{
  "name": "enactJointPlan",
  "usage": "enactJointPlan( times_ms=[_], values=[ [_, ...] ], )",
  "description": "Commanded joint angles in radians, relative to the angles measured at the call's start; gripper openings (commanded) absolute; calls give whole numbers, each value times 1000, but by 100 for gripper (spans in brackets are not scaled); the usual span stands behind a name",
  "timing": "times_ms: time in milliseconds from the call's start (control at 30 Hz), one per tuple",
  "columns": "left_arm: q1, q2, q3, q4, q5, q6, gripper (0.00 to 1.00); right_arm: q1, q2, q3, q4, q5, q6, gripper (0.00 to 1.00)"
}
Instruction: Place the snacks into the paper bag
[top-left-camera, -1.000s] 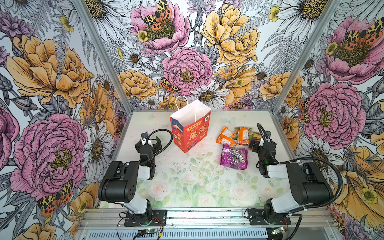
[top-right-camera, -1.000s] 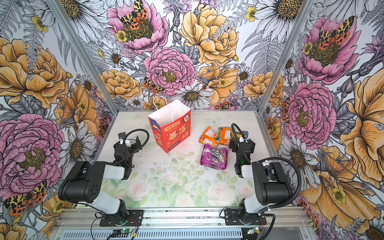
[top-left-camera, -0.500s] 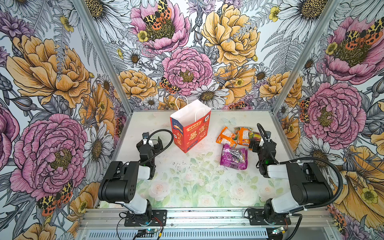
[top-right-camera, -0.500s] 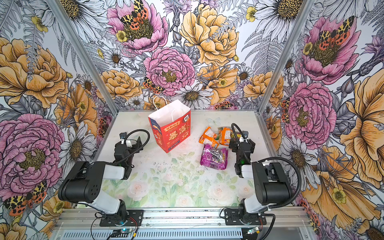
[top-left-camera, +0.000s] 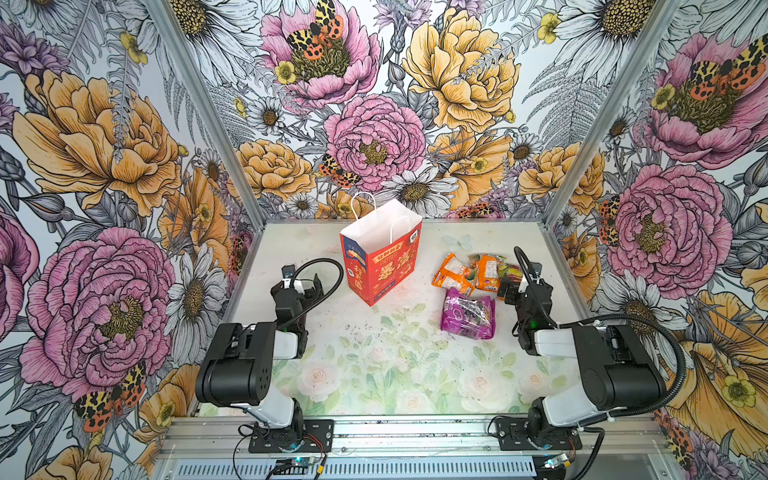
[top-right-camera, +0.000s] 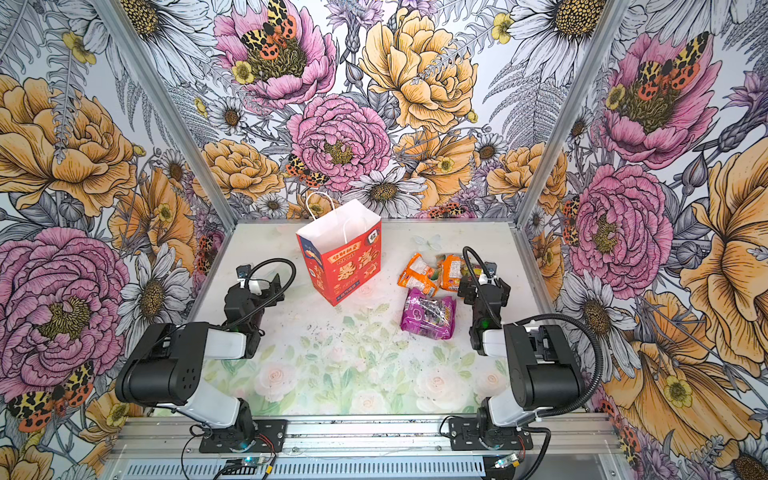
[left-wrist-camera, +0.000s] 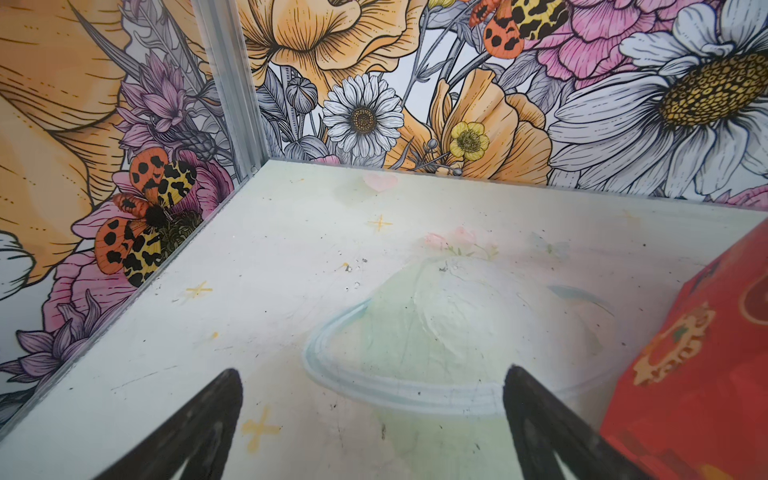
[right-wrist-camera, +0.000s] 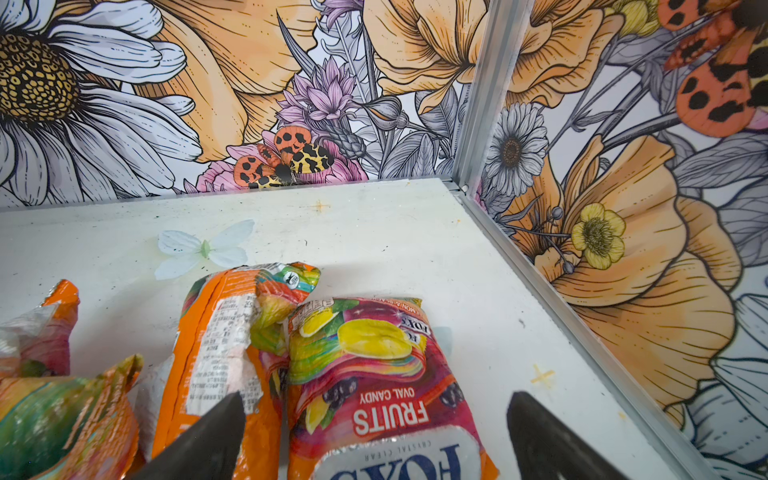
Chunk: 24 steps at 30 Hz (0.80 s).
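**Nothing bagged yet**

Right gripper (right-wrist-camera: 375, 395), jaws apart and empty, hovers over the FOX'S fruits packet (right-wrist-camera: 361, 340) among the snacks (top-left-camera: 468, 313), likely lining up a pick. Left gripper (left-wrist-camera: 372, 370), equally spread, sits near the upright, open paper bag (top-left-camera: 380, 266) beyond.

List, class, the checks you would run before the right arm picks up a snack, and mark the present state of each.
1. Paper bag upright, mouth open: ok.
2. Right gripper open: ok.
3. FRUITS packet lies between the right gripper's fingers in the wrist view: ok.
4. FRUITS packet clear of its neighbours: not ok, an orange packet lies against it.
5. Left gripper open, holding nothing: ok.
6. Bottom of the paper bag free of objects: cannot tell, it is hidden.
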Motion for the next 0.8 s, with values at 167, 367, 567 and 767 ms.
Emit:
enactJointPlan(
  times_ms=[167, 367, 567, 767],
  values=[
    [33, -9, 7, 21, 107, -18, 99, 0, 17, 0, 26, -14, -8, 100],
    [22, -12, 11, 13, 93, -9, 99, 2, 14, -3, 29, -13, -8, 100],
    [16, -105, 42, -130, 58, -13, 99, 3, 12, -4, 32, -12, -10, 100],
    [15, -133, 115, -280, 95, 3, 99, 3, 12, -4, 32, -11, -9, 100]
  ],
)
